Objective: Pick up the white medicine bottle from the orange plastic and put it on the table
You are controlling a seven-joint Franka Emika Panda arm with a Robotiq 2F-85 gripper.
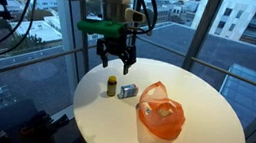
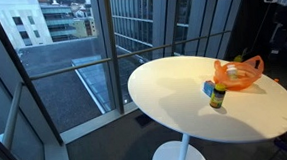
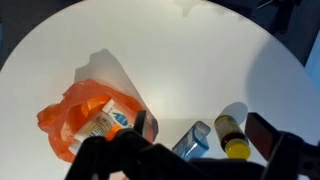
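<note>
Fingers (image 3: pixel 268 138) wide and empty over white round worktop (image 3: pixel 180 60), white medicine bottle (image 3: pixel 108 120) inside orange plastic bag (image 3: pixel 60 122), yellow-capped bottle (image 3: pixel 232 135) nearby

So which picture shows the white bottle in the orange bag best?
The wrist view. It looks down into the orange plastic bag, so the white medicine bottle shows big and clear. In both exterior views it is far and small: a pale blur inside the bag, or hidden behind the plastic.

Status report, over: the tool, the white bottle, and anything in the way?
Tool open, empty, above table. White medicine bottle inside orange bag. Yellow-capped bottle and blue box beside bag.
</note>
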